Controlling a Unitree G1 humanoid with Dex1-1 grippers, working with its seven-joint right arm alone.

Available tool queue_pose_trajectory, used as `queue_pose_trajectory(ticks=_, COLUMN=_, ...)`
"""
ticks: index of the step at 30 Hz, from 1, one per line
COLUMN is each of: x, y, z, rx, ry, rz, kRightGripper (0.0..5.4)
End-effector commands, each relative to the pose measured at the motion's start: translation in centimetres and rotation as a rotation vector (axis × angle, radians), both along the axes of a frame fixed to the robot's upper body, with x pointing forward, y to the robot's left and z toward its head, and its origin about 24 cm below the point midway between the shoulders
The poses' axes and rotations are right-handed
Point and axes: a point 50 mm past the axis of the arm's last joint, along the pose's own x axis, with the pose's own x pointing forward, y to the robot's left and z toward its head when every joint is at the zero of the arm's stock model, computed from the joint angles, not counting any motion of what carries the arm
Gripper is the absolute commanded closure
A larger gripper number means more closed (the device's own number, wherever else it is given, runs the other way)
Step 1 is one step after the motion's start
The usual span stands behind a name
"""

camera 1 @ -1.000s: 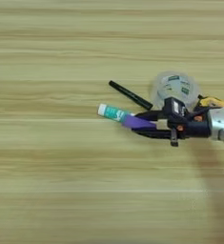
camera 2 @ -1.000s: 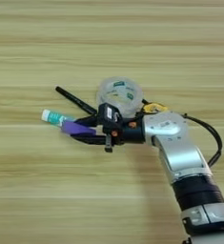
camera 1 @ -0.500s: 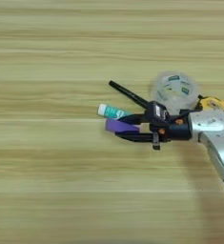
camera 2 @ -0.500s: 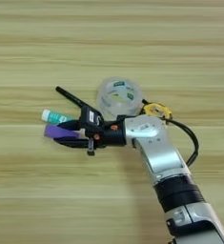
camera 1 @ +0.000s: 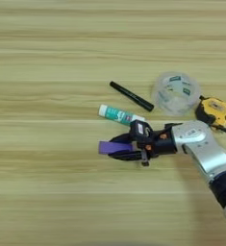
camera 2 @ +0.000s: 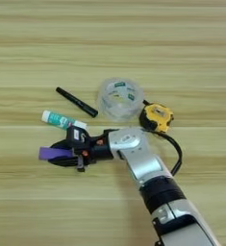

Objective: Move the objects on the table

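The right arm reaches in from the lower right corner and lies low over the worktop (camera 1: 47,192), its silver forearm (camera 2: 133,156) angled up and leftward, then turning at the wrist so that the claw (camera 2: 61,154) points almost straight left, level with the wood. The two black fingers (camera 1: 126,139) run one above the other in the picture, and the flat purple block (camera 1: 109,147) sits between them, its left end sticking out past the fingertips. The claw is pinching the purple block; whether the block rests on the wood or is raised off it cannot be told.

Taking the purple block as the mark: the white glue stick (camera 1: 118,115) with its green label lies just above it on the worktop, tilted a little so that its right end drops toward the claw's wrist, close to the upper finger but apart from the block. Further up and to the right lies the slim black marker pen (camera 1: 131,96), slanting down to the right, apart from the glue stick. Right of the pen's lower end stands a clear round roll of tape (camera 2: 120,99), and just to the right of that, a yellow-and-black tape measure; the arm's black cable (camera 2: 174,149) loops down beside the forearm.
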Motion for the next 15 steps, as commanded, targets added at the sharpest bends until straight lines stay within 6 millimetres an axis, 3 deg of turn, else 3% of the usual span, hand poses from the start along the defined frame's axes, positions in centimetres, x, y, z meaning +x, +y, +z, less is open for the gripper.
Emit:
queue_pose_trajectory(ticks=1, x=1.8, y=0.4, z=2.4, rx=0.024, ry=-0.115, rz=-0.016, kRightGripper=3.99)
queue_pose_trajectory(ticks=11, x=1.8, y=0.6, z=2.6, rx=0.055, ry=-0.113, rz=-0.014, kRightGripper=2.68)
queue_pose_trajectory(ticks=15, x=2.1, y=1.0, z=3.9, rx=0.136, ry=-0.149, rz=-0.031, kRightGripper=2.17)
